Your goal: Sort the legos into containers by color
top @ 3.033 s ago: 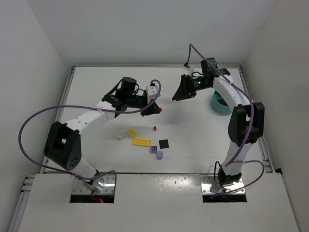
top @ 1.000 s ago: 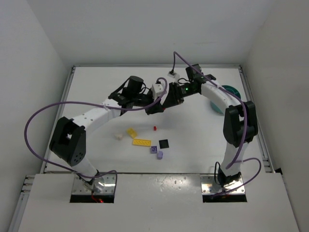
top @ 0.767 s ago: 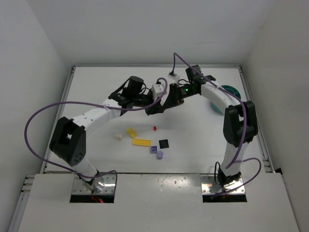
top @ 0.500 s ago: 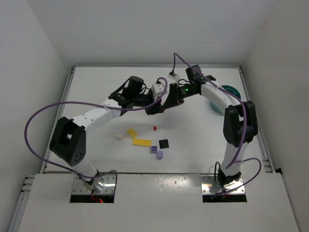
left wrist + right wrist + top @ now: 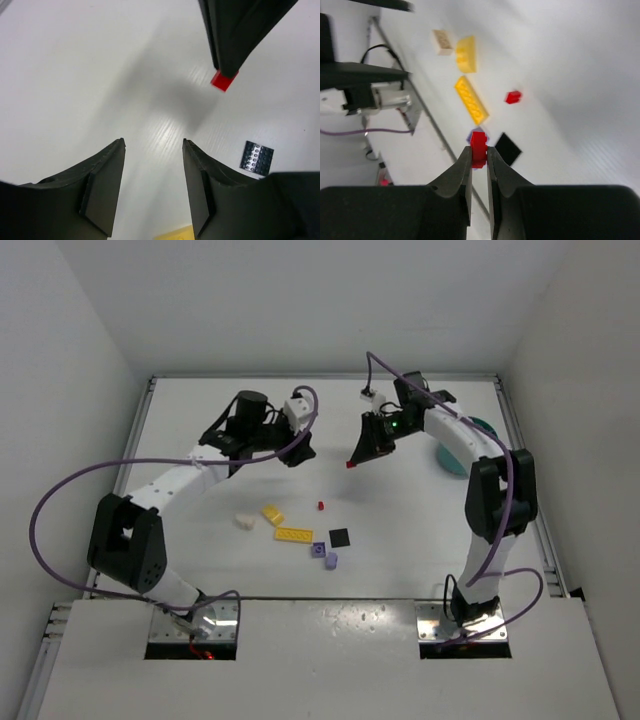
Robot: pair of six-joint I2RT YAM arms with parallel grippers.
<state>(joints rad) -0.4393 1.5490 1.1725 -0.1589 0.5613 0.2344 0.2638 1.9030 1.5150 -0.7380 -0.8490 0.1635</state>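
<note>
Legos loose on the table (image 5: pixel 190 430), well in from the arm bases: small red piece (image 5: pixel 321 506), yellow brick (image 5: pixel 272 514), yellow plate (image 5: pixel 293 534), cream brick (image 5: pixel 243 522), black plate (image 5: pixel 340 537), two lavender pieces (image 5: pixel 319 550) (image 5: pixel 331 561). Right gripper (image 5: pixel 479 152) — fingers pinched on a red lego (image 5: pixel 479 144), held above mid-table, well apart from the teal bowl (image 5: pixel 484 426), which is half hidden behind the right arm. Left gripper (image 5: pixel 152 145) — jaws spread, nothing between them, hovering to the left of the right one.
</note>
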